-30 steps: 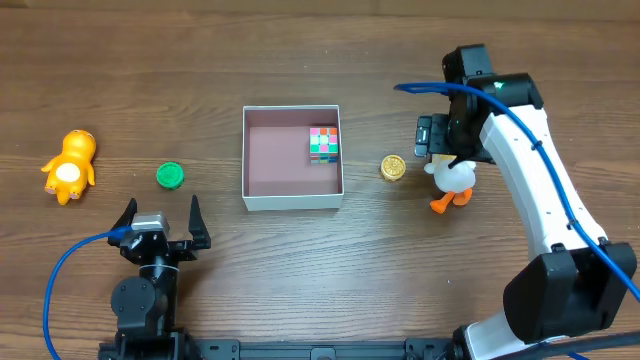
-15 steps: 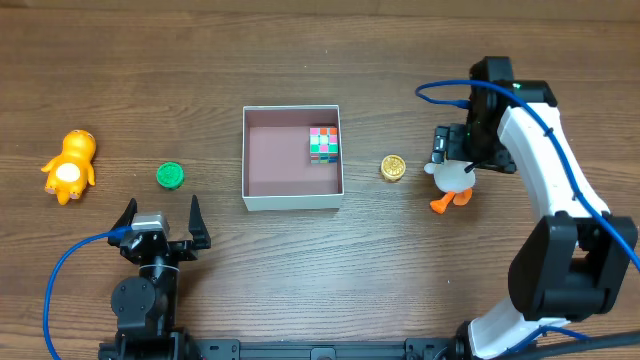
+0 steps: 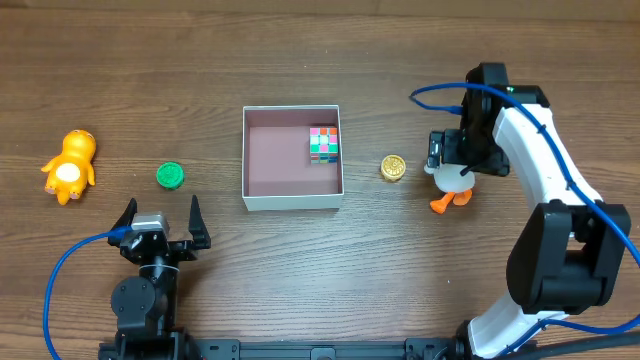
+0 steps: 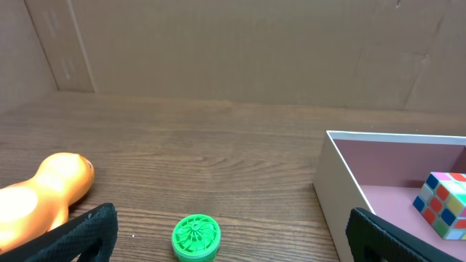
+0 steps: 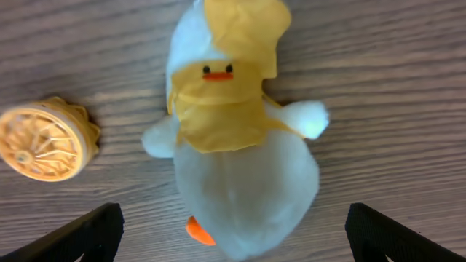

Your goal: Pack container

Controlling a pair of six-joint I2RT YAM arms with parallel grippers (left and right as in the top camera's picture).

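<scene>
The container (image 3: 275, 160), a square white-walled box with a pinkish floor, sits mid-table with a coloured cube (image 3: 323, 144) in its far right corner. To its right lie a gold disc (image 3: 392, 168) and a white duck plush (image 3: 452, 182). My right gripper (image 3: 450, 162) hangs open straight over the duck, and in the right wrist view its fingers (image 5: 80, 236) stand wide on either side of the duck (image 5: 240, 145), apart from it. My left gripper (image 3: 160, 222) rests open near the front edge. A green disc (image 4: 196, 237) lies just beyond its fingers (image 4: 80, 236), which do not touch it.
An orange toy (image 3: 68, 166) lies at the far left, with the green disc (image 3: 170, 175) between it and the container. The left wrist view shows the container's left wall (image 4: 342, 189) and the cube (image 4: 443, 204). The gold disc (image 5: 47, 142) lies just left of the duck.
The right arm has lowered its wrist and moved it a little toward the front, settling above the duck. The left arm and all the toys have stayed still.
</scene>
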